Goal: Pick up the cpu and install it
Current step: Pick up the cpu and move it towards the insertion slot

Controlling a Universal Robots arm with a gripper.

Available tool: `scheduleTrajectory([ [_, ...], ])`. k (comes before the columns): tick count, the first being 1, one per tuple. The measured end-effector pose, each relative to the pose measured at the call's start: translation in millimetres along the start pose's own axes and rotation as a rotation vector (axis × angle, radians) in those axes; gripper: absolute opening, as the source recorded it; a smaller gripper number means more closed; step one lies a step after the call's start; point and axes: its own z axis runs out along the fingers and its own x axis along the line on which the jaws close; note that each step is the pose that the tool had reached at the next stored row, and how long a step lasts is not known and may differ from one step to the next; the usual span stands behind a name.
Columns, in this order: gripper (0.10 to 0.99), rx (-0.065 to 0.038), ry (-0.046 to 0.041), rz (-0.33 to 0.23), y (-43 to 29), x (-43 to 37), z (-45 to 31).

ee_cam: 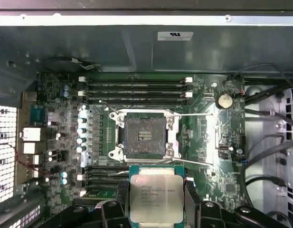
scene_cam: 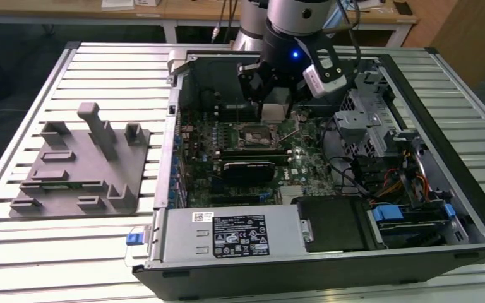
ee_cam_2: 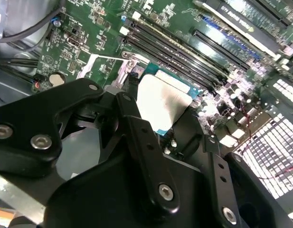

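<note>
Exterior view: we find the gripper [scene_cam: 275, 107] low over the motherboard [scene_cam: 194, 150], by the far wall of the open case [scene_cam: 310, 268].
First wrist view: the fingers [ee_cam: 112, 211] are clamped on opposite edges of the cpu [ee_cam: 152, 197], just beside the bare socket [ee_cam: 145, 137].
Second wrist view: the cpu's silvery top shows between the fingers. We judge it should be kept level, squared to the socket and lowered straight, without sliding.

Slatted table, two things on it.
The table [scene_cam: 91, 69], made of pale slats that look like aluminium, carries a grey plastic fixture [scene_cam: 78, 170] with upright posts on the exterior view's left. An open black computer case [scene_cam: 310, 273] sits just beside it on the right.
</note>
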Motion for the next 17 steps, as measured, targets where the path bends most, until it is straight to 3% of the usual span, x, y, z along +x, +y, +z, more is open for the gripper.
scheduleTrajectory([
  [17, 0.541, 0.005, 0.0007, -0.01, 14.3, 6.5, 28.6],
])
